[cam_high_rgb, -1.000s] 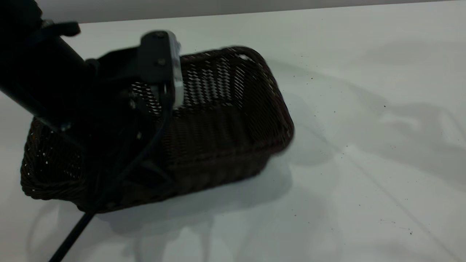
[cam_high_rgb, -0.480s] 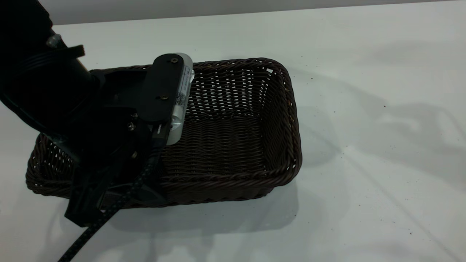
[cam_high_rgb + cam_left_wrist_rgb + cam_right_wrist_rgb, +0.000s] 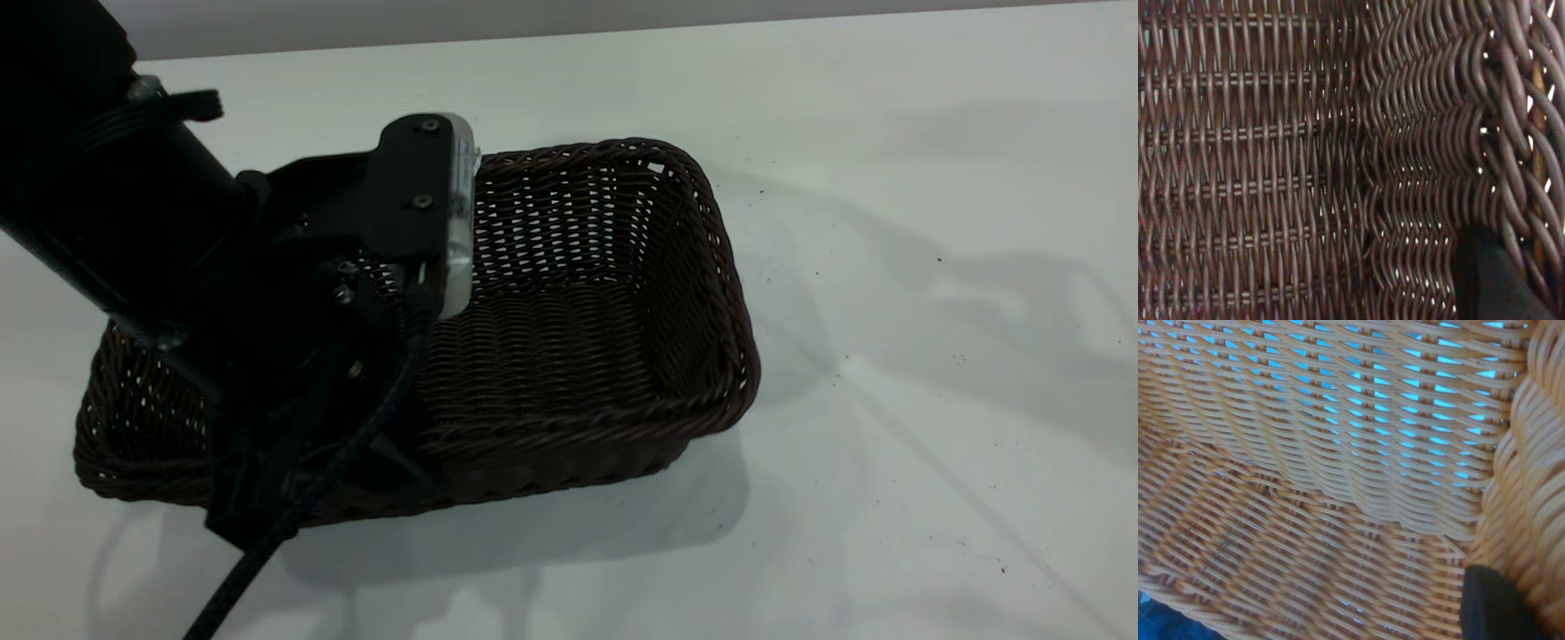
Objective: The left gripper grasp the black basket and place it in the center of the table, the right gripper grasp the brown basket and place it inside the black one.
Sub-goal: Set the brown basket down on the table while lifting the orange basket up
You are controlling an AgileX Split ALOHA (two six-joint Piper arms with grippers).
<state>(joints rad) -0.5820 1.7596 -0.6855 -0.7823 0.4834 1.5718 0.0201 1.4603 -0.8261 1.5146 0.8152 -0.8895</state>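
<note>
The black basket (image 3: pixel 569 356) sits on the white table (image 3: pixel 889 267), left of middle in the exterior view. My left gripper (image 3: pixel 298 467) reaches down over its near long wall and is shut on that wall. The left wrist view is filled with the dark weave (image 3: pixel 1271 160). One black finger (image 3: pixel 1491 283) lies inside against the wall beside the braided rim. The right gripper is out of the exterior view. The right wrist view is filled with the brown basket (image 3: pixel 1305 487). One black finger (image 3: pixel 1495 607) presses its wall next to the braided rim. The other fingers are hidden.
The table's far edge (image 3: pixel 622 31) runs along the top of the exterior view. The black left arm (image 3: pixel 98 204) and its cable (image 3: pixel 231 578) cover the basket's left part. Bare table lies to the right of the basket.
The black basket was tilted and in motion one second ago. It now lies flatter and has shifted a little to the right with the left gripper.
</note>
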